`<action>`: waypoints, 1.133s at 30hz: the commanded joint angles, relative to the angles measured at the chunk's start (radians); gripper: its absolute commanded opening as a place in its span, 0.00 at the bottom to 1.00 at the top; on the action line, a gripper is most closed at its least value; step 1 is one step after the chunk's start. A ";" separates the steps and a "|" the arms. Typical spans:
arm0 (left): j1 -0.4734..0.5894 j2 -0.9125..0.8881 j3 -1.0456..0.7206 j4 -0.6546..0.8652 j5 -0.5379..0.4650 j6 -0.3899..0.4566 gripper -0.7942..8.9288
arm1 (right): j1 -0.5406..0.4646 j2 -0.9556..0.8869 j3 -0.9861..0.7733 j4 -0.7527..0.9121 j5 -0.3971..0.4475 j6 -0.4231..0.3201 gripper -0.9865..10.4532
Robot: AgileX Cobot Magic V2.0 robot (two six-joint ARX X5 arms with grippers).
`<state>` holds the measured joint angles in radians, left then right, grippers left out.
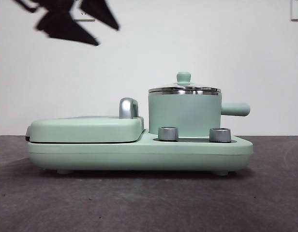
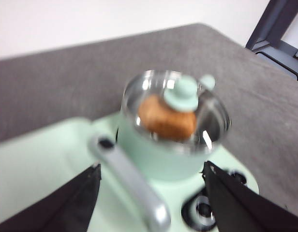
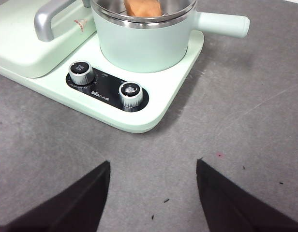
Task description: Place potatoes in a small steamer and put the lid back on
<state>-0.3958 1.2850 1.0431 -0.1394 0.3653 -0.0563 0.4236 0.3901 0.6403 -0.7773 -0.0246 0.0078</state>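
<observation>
A staged test bench rather than a kitchen was suggested; a lone green cooker [image 1: 139, 150] was set on a bare grey table [image 1: 149, 203]; a blank white wall [image 1: 212, 43] and a dark metal frame [image 2: 277, 29] were seen behind.

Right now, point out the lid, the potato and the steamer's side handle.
lid [image 1: 184, 77]: front view, on its green knob.
potato [image 2: 166, 121]: left wrist view, on its brown skin under the glass.
side handle [image 3: 221, 24]: right wrist view, mid-length.

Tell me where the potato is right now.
The potato sits inside the small steamer, under the glass lid; the steamer stands on the cooker base beside the flat griddle.
</observation>
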 commanded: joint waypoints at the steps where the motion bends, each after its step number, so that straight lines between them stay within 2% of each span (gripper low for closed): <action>1: 0.011 -0.115 -0.133 0.002 0.001 -0.044 0.43 | 0.004 0.000 0.001 0.008 -0.001 0.011 0.33; 8: 0.043 -0.398 -0.348 -0.029 -0.049 -0.152 0.43 | 0.004 0.000 0.001 0.008 -0.002 0.011 0.33; 15: 0.044 -0.560 -0.381 -0.248 -0.085 -0.173 0.44 | 0.004 -0.001 0.002 0.008 -0.008 0.011 0.33; 19: 0.044 -0.605 -0.381 -0.314 -0.083 -0.181 0.43 | 0.004 0.000 0.002 0.015 -0.009 0.011 0.33; 20: 0.044 -0.612 -0.381 -0.317 -0.083 -0.181 0.42 | 0.004 0.000 0.002 0.016 -0.009 0.011 0.31; 21: 0.044 -0.616 -0.381 -0.317 -0.083 -0.181 0.32 | 0.004 -0.001 0.002 0.016 -0.009 0.012 0.25; 22: 0.043 -0.623 -0.381 -0.319 -0.076 -0.172 0.04 | 0.004 -0.001 0.002 0.016 -0.008 0.011 0.07; 23: 0.043 -0.627 -0.381 -0.312 -0.076 -0.173 0.11 | 0.004 0.000 0.002 0.018 -0.005 0.009 0.11; 24: 0.043 -0.628 -0.381 -0.305 -0.077 -0.167 0.08 | 0.004 0.000 0.002 0.022 -0.003 0.011 0.10; 34: 0.043 -0.627 -0.381 -0.310 -0.077 -0.168 0.09 | 0.004 -0.001 0.003 0.037 -0.001 0.011 0.10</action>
<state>-0.3481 0.6533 0.6586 -0.4660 0.2867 -0.2287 0.4236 0.3882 0.6403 -0.7532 -0.0261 0.0082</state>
